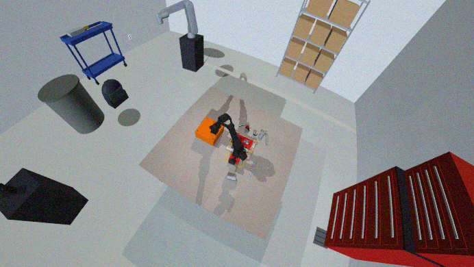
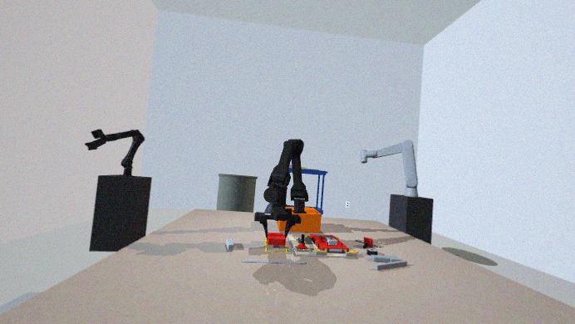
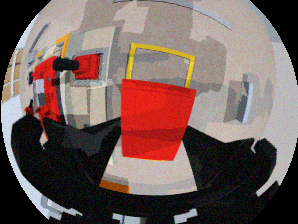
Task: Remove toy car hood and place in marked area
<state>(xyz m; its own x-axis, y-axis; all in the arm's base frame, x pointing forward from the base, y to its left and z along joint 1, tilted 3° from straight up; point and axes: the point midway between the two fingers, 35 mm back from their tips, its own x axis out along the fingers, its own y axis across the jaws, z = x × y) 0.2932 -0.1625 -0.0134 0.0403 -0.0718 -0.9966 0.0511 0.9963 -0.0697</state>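
One flat red hood (image 3: 156, 120), a plain rectangular panel, fills the wrist view's centre; the gripper (image 2: 277, 231) grasps it; yellow-outlined area (image 3: 161, 64) just above.
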